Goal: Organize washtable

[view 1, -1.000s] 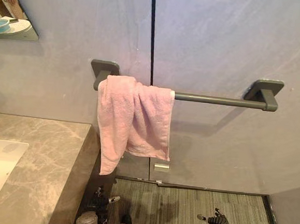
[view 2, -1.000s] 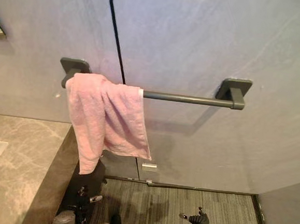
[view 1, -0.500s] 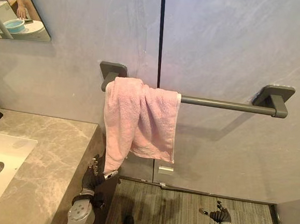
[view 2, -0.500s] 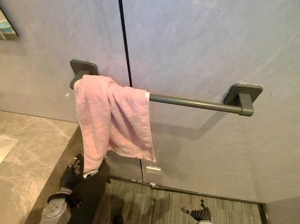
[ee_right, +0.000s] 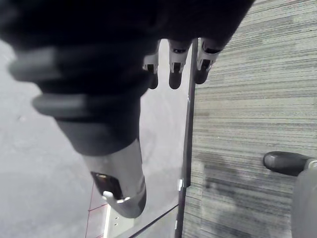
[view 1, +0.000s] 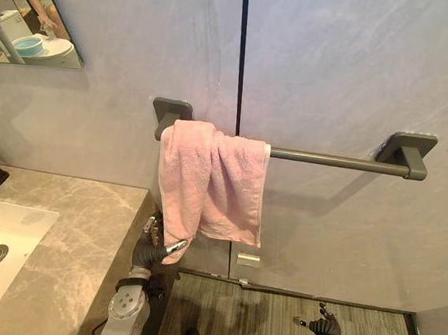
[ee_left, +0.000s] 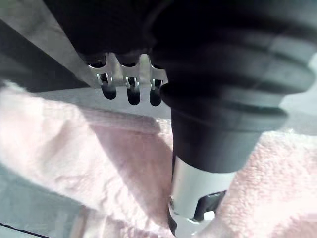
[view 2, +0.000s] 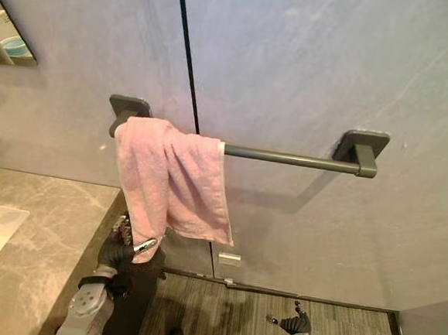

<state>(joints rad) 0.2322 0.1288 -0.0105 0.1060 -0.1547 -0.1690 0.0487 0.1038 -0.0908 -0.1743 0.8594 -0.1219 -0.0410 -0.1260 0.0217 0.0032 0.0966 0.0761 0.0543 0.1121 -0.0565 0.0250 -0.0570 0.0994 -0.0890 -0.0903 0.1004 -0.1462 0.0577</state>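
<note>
The left hand (view 1: 147,251) is now rising beside the end of the counter (view 1: 72,225). A second ago it was hanging low near the floor, and it is arriving at the bottom tail of the pink towel (view 1: 211,178), which suggests the towel is the next thing being tidied. Its fingers and thumb are standing apart, with the towel's lowest corner lying between them and touching the thumb, not yet pinched as far as the views show. The right hand (view 1: 322,328) is idling low over the floor, fingers relaxed and holding nothing. The towel is hanging bunched over the left end of the wall rail (view 1: 333,159), its long axis running straight down the wall. The longer tail is pointing down toward the counter's edge, leaving most of the rail bare.
</note>
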